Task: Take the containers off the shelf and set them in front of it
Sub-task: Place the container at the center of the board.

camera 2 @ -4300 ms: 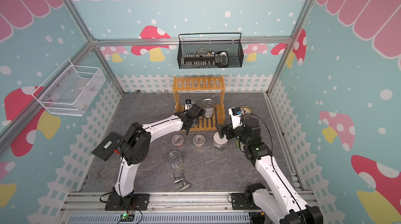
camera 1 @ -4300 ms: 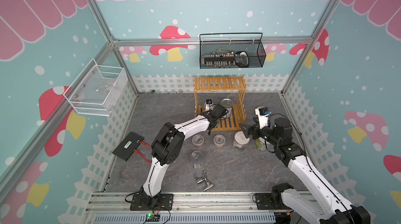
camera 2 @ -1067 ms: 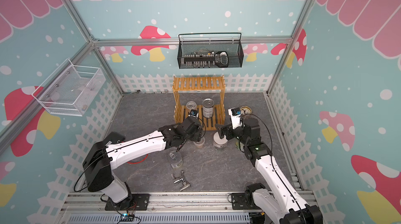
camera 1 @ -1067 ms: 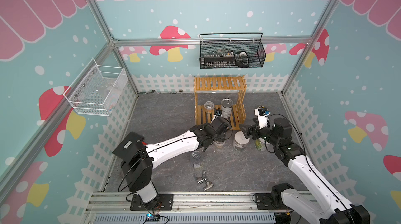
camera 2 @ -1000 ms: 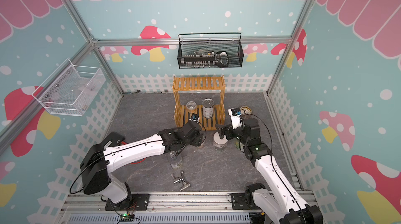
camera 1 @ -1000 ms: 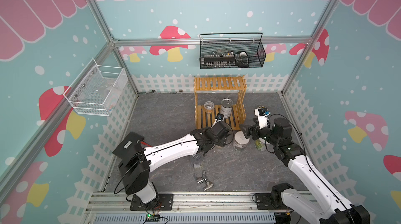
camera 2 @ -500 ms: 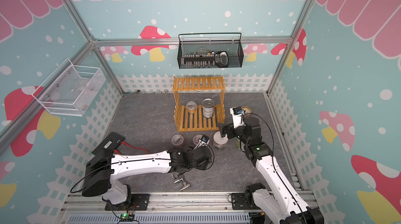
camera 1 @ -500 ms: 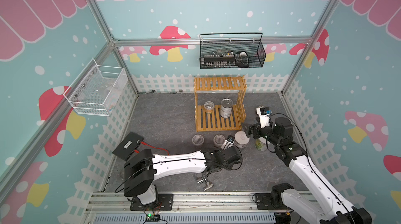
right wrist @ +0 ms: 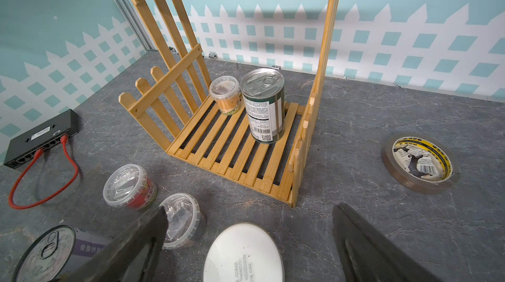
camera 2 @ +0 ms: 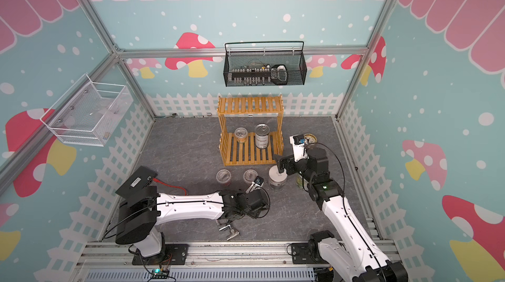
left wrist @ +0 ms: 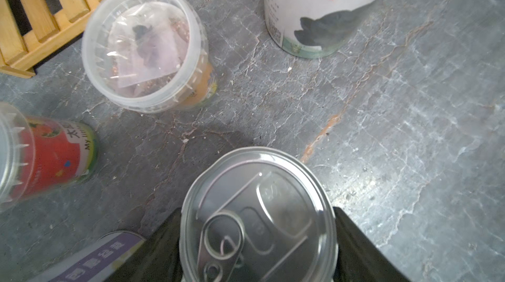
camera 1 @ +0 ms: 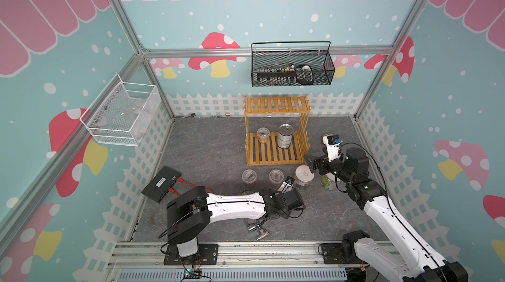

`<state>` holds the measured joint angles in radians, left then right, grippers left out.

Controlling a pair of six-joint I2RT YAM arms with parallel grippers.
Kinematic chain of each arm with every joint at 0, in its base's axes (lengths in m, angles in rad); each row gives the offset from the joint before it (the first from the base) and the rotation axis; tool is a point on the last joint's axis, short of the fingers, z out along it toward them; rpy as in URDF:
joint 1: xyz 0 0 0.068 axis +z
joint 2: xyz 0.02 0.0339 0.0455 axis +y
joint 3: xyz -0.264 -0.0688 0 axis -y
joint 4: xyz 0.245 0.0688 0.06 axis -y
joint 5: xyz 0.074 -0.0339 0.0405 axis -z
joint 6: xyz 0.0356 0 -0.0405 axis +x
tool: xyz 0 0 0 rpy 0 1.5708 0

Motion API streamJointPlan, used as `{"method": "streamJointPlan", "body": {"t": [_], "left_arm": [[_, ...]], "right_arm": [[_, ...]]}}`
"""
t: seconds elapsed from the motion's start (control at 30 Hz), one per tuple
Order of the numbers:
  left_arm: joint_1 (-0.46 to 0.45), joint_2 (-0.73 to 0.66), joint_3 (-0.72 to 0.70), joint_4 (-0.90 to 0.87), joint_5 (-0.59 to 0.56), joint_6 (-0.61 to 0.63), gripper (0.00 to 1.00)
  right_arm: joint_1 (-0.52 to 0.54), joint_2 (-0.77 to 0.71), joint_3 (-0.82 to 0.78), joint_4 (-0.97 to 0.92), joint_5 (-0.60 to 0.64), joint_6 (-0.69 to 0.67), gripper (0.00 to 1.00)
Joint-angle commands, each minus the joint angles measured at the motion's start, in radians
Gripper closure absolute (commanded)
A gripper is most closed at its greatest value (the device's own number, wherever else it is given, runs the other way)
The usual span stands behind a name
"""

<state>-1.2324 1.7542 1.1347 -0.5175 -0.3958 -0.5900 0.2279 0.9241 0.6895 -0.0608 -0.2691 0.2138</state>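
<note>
The left pincer (left wrist: 257,211) is clamped on a silver pull-tab tin (left wrist: 257,228). Its two black fingers (left wrist: 158,253) press against opposite sides of the can. The tin stands upright, long axis vertical, with its ring-pull lid facing the wrist camera. It is over the grey stone-patterned floor (left wrist: 410,130), in front of the two-tier yellowish wooden slat shelf (camera 1: 276,155). The tin's body and base are cut off in the left wrist view, so it cannot be told whether it rests on the floor. In both top views the white left arm (camera 1: 232,207) hides the tin and the fingers.

The right pincer (right wrist: 250,208) stands wide apart and holds nothing. It hangs above a white-lidded jar (right wrist: 243,253), one finger on each side of the lid with a gap on both sides. The frame edge cuts off the lower part of the lid. In a top view, a jar with greenish contents (camera 1: 327,183) is half hidden behind the right arm.

Two containers stand side by side on the shelf's lower tier, both upright. One is a small clear plastic tub with a tan label (right wrist: 225,95). The other is a tall silver tin with a dark green label (right wrist: 263,106).

Three more containers stand upright on the floor in front of the shelf:
- a clear tub with a red label (right wrist: 128,187);
- a second clear tub (right wrist: 183,220), partly behind a finger of the right pincer;
- a purple-labelled tin (right wrist: 46,250), cut off at the frame edge.
</note>
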Motion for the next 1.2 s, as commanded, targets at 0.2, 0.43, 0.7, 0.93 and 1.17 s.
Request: {"method": "streamJointPlan", "body": {"t": [0.2,0.43,0.7,0.93,1.17], "left_arm": [[0.025,-0.016,-0.055,-0.017,0.010,-0.039,0.35],[0.031,-0.024,-0.070,-0.034,0.014,-0.055,0.33],[0.034,-0.035,-0.066,-0.051,0.010,-0.051,0.29],[0.036,-0.045,-0.062,-0.058,0.006,-0.050,0.24],[0.034,-0.084,-0.064,-0.057,0.009,-0.049,0.12]], "right_arm": [[-0.005,-0.013,0.016,-0.005,-0.002,-0.008,0.01],[-0.005,-0.011,0.015,-0.002,-0.006,-0.005,0.01],[-0.005,-0.008,0.015,0.001,-0.015,-0.002,0.01],[-0.005,-0.008,0.016,-0.001,-0.043,-0.004,0.01],[-0.004,0.006,0.019,0.010,-0.121,-0.011,0.01]]}}
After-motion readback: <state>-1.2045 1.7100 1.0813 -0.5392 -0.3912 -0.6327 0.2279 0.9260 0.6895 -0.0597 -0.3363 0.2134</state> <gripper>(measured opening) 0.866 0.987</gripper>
